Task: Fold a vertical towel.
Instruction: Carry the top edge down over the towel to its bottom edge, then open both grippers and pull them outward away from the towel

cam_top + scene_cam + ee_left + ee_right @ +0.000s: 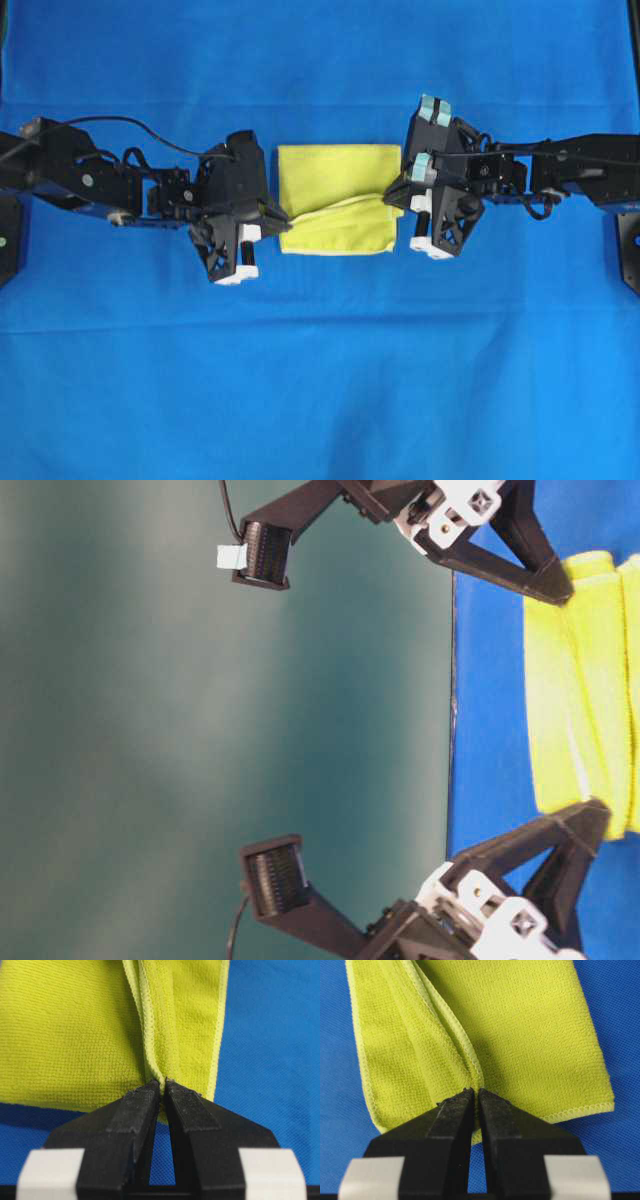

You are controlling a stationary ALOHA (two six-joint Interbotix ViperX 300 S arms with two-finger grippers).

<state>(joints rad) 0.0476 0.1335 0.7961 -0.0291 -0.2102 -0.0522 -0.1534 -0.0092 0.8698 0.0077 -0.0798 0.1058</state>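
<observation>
The yellow towel (pixel 338 198) lies on the blue sheet at the centre, partly doubled over, with a paler stitched edge running across it. My left gripper (pixel 284 222) is shut on the towel's left edge; the left wrist view shows the pinched fold of the towel (pixel 70 1035) rising from between the tips of this gripper (pixel 163 1083). My right gripper (pixel 390 196) is shut on the right edge; in the right wrist view the towel (pixel 530 1030) is pinched at that gripper's tips (pixel 476 1091). The towel also shows in the table-level view (pixel 585 680).
The blue table cloth (pixel 320 380) covers the whole work surface. The left arm (pixel 90 185) reaches in from the left and the right arm (pixel 560 170) from the right. The table edge (pixel 452 710) shows in the table-level view.
</observation>
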